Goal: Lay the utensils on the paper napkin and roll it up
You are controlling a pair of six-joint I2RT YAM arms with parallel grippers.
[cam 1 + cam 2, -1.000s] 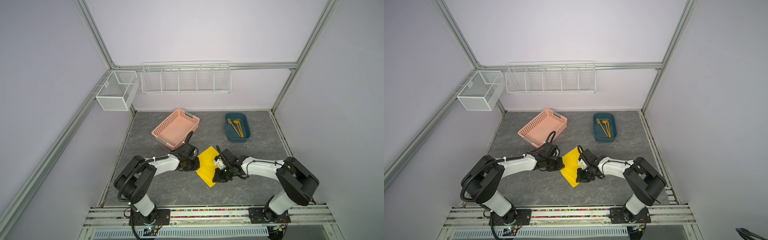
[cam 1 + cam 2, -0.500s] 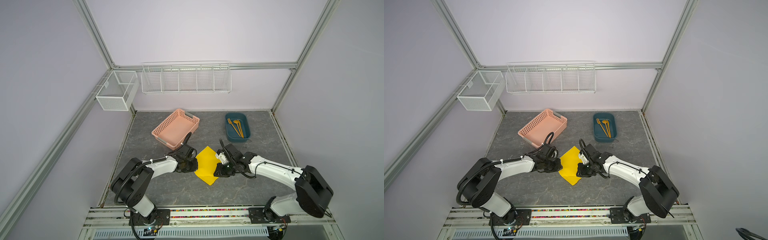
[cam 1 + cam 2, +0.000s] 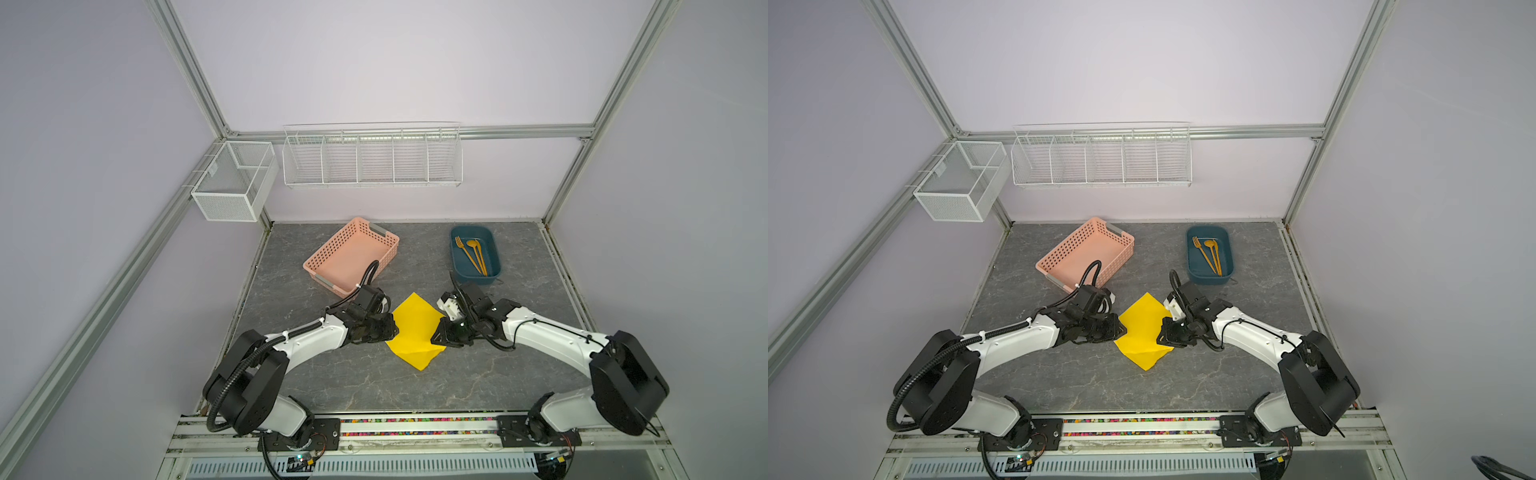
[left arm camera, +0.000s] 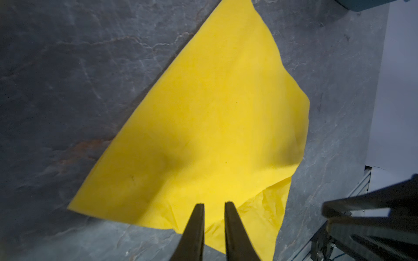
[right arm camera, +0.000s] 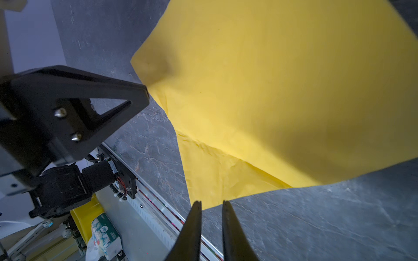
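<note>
Grey marbled stone-look tabletop [image 3: 374, 386] is enclosed by pale lilac walls and aluminium framing. In both top views, a thin bright yellow square paper napkin [image 3: 415, 332] [image 3: 1142, 332] is seen lying on the table between the 2 arms, turned like a diamond, with creasing at its near corner. The left gripper [image 3: 395, 331] [image 3: 1123, 331] is placed at the napkin's left edge and the right gripper [image 3: 434, 338] [image 3: 1161, 336] at its right edge. The 3 slim orange-gold utensils [image 3: 471, 253] [image 3: 1208, 253], a fork, a spoon and a knife, are found inside a dark teal rectangular plastic tray [image 3: 476, 279] [image 3: 1208, 280] at the back right, well apart from the napkin. A pink perforated plastic basket [image 3: 353, 257] [image 3: 1088, 253] is set at the back left.

From the left wrist camera, the left gripper [image 4: 213, 203] is shown low over a crumpled corner of the napkin [image 4: 214, 113]; its 2 dark fingers [image 4: 196, 226] are parted by a narrow gap and nothing is pinched between them.

From the right wrist camera, the right gripper [image 5: 211, 201] is shown at another corner of the napkin [image 5: 282, 79], where 1 layer is lifted off the table. Its fingers [image 5: 192, 226] are likewise slightly parted, and no paper is seen clamped. The left gripper's black triangular finger [image 5: 90, 108] is visible across the sheet.
</note>
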